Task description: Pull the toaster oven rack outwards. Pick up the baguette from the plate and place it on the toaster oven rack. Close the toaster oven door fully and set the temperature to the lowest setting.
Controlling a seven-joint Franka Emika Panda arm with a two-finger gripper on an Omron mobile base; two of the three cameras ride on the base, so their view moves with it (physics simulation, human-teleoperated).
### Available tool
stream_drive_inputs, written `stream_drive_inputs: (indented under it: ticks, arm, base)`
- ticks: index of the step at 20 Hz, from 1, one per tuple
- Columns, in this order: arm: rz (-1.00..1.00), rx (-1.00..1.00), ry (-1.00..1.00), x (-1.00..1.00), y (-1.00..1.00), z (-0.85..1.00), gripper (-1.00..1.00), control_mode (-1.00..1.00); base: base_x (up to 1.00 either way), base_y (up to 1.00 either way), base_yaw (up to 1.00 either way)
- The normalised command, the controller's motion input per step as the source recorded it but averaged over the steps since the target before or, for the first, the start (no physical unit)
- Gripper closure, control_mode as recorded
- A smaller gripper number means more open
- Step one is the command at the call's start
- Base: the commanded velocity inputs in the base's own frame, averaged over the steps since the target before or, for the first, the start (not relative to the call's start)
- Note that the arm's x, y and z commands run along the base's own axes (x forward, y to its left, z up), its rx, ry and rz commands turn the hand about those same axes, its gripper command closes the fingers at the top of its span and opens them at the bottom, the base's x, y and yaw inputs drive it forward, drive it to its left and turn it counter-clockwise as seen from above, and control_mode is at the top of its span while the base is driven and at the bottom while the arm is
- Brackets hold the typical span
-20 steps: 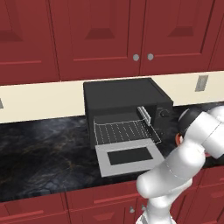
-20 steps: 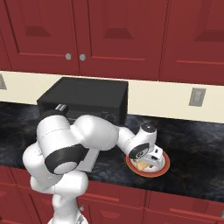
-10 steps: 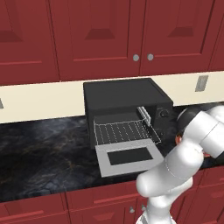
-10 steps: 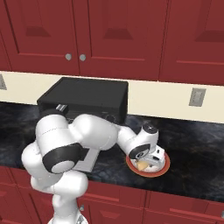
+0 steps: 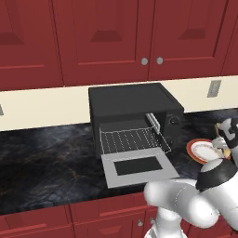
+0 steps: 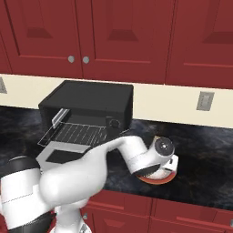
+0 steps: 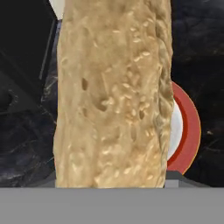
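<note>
The baguette point(image 7: 113, 96) stands long and tan in the hand view, between the fingertips of my gripper point(image 7: 111, 179), which is shut on it. Behind it lies the plate point(image 7: 186, 131), white with a red rim. From the left base view the gripper point(image 5: 226, 144) hangs over the plate point(image 5: 200, 151) at the far right of the counter. The black toaster oven point(image 5: 135, 104) is to the left of it. Its door point(image 5: 139, 167) lies open and flat, and the wire rack point(image 5: 132, 139) is pulled out over it. Whether the baguette still touches the plate I cannot tell.
The arm's white links point(image 6: 91, 173) cross low in front of the oven door point(image 6: 59, 154) and the dark marble counter point(image 6: 205, 168). Red cabinets hang above and stand below. A wall socket point(image 6: 205, 101) sits right of the oven. One knob is on the oven's right panel.
The jaws have closed from wide open onto the baguette. The hand has stayed over the plate, rising and turning.
</note>
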Motion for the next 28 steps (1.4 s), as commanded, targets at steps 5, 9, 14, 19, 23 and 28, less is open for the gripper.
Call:
stream_drive_inputs:
  ticks: [5,9,14,19,23,28]
  arm:
    - [0.2,-0.06,-0.07,-0.24,0.07,1.0,1.0,-1.0]
    - [0.26,-0.2,0.02,-0.08,0.15,1.0,1.0,-1.0]
    - [0.23,-0.32,0.08,-0.19,0.33,0.88,1.0,-1.0]
    - [0.3,-0.3,0.0,-0.31,0.55,0.61,1.0,-1.0]
    - [0.46,-0.21,0.0,-0.14,0.64,0.22,1.0,-1.0]
    - [0.5,-0.21,0.04,0.0,0.7,0.09,1.0,-1.0]
  base:
    - [0.0,0.0,0.0]
    - [0.0,0.0,0.0]
    - [0.0,0.0,0.0]
    - [0.0,0.0,0.0]
    - [0.0,0.0,0.0]
    - [0.0,0.0,0.0]
